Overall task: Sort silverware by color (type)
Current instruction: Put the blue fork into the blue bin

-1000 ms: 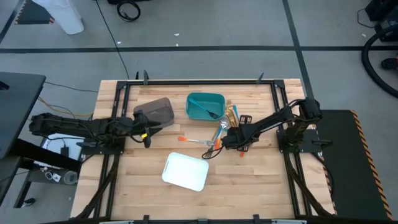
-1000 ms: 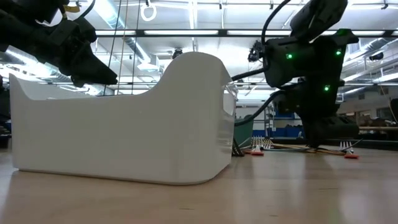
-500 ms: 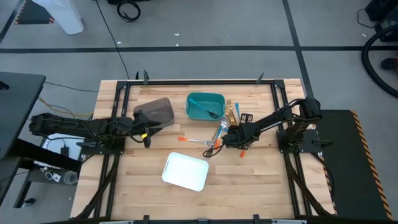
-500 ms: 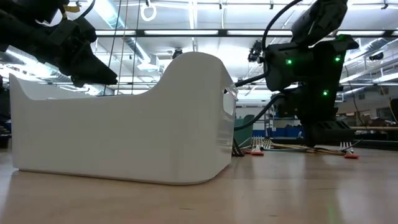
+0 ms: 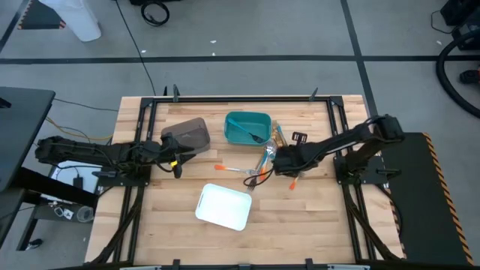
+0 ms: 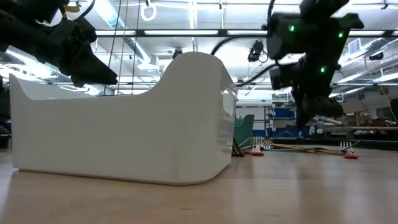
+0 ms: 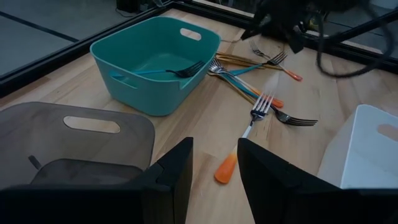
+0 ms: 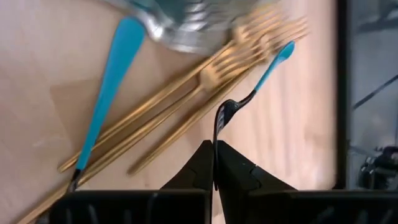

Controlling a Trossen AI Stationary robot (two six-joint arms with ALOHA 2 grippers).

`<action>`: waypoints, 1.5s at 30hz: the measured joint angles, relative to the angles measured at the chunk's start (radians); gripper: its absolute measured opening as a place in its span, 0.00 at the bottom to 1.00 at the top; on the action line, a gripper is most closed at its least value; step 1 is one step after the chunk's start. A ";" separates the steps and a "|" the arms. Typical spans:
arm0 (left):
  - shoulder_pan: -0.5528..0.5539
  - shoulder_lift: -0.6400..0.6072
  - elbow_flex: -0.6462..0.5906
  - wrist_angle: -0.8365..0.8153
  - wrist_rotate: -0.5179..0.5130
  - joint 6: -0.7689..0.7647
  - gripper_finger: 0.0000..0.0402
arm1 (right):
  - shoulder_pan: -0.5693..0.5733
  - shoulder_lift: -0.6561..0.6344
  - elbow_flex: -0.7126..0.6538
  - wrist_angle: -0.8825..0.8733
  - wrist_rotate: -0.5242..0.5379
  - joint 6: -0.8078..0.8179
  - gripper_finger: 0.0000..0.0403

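Right hand (image 5: 276, 158) sits over the silverware pile (image 5: 262, 160) mid-desk, just beside the teal bin (image 5: 229, 129). Its fingers are clenched on the dark end of a slim teal-handled piece (image 8: 273, 61), seen in the right wrist view above gold forks (image 8: 186, 99) lying on the desk (image 5: 300, 214).

Left hand (image 5: 178, 160) waits beside the grey bin (image 5: 187, 135), fingers apart, holding nothing. One teal fork (image 7: 163, 72) lies inside the teal bin. An orange-handled fork (image 7: 245, 140) lies apart from the pile, near the white tray (image 5: 223, 206).
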 joint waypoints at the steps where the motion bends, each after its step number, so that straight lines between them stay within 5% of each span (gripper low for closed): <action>1: 0.000 0.000 0.000 0.000 0.000 0.000 0.33 | 0.000 -0.017 0.000 0.004 0.013 -0.012 0.04; 13: 0.000 0.000 0.000 0.028 0.000 0.000 0.33 | -0.028 -0.195 0.000 0.027 0.090 -0.047 0.04; 21: 0.000 0.000 0.000 0.028 0.000 0.000 0.33 | -0.043 -0.234 0.000 0.285 0.090 -0.342 0.04; 45: 0.000 0.000 0.000 0.029 0.000 -0.001 0.33 | -0.306 -0.172 -0.128 0.832 -0.491 -0.759 0.04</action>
